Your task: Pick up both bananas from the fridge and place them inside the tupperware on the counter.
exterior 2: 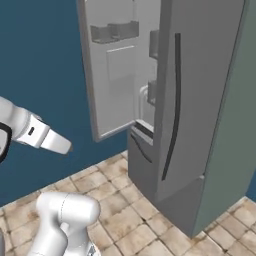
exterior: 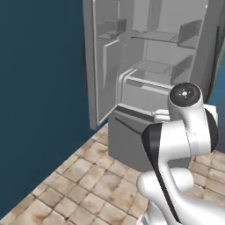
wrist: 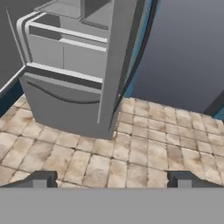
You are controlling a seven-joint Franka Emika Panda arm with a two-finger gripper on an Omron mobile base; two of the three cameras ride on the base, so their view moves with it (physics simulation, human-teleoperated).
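Note:
The fridge [exterior: 145, 66] is a tall grey cabinet whose left door [exterior: 99, 66] is swung open onto pale shelves and drawers. From the right base view the fridge [exterior 2: 200, 100] has its right door open too, with a long dark handle [exterior 2: 175, 100]. The hand view looks down at the fridge [wrist: 65, 52] and its bottom drawer [wrist: 65, 105] from a distance. My gripper [wrist: 111, 180] hangs over the floor in front of it, open, with nothing between its fingers. The bananas are hidden from these angles. The tupperware and the counter are out of view.
Beige tiled floor [exterior: 83, 180] spreads in front of the fridge. A dark blue wall [exterior: 39, 88] stands to the left of the open left door. A grey-green cabinet side [exterior 2: 230, 125] adjoins the fridge on its right.

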